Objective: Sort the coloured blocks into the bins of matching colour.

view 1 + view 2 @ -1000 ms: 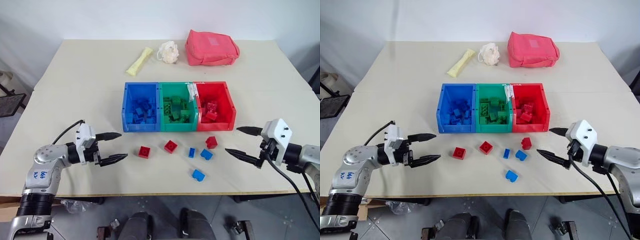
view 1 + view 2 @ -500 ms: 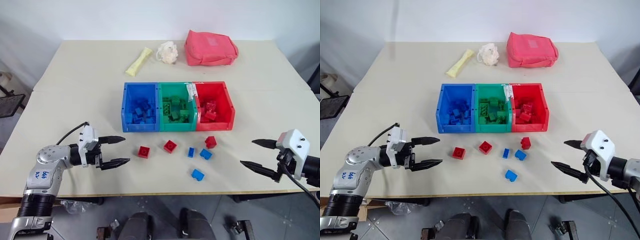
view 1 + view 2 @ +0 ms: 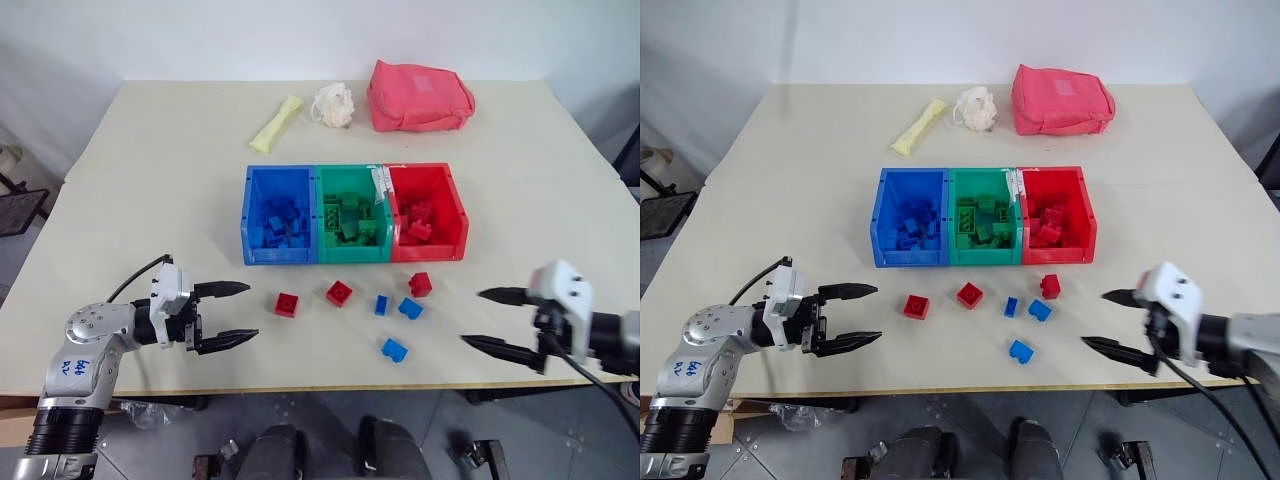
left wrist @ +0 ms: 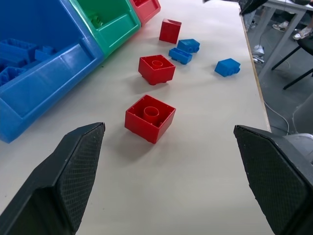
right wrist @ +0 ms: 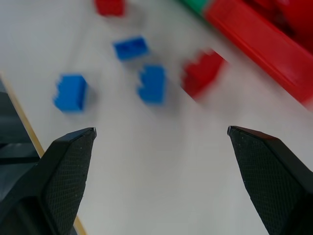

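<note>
Left gripper (image 3: 235, 314), fingers spread and empty, pointed at a square, single-studded glossy red block (image 3: 287, 304) just ahead. Right gripper (image 3: 493, 320), tapered black fingers likewise spread, faced three blue blocks (image 3: 395, 349) lying loose before the smooth rectangular plastic bins (image 3: 355, 257).

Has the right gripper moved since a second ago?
Yes. The right gripper, jaws open, has pulled back from the red bin toward the table's near edge, and empty.

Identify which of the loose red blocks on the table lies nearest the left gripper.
The red block furthest toward the robot's left, in front of the blue bin. The other two red blocks lie further from the left gripper.
</note>
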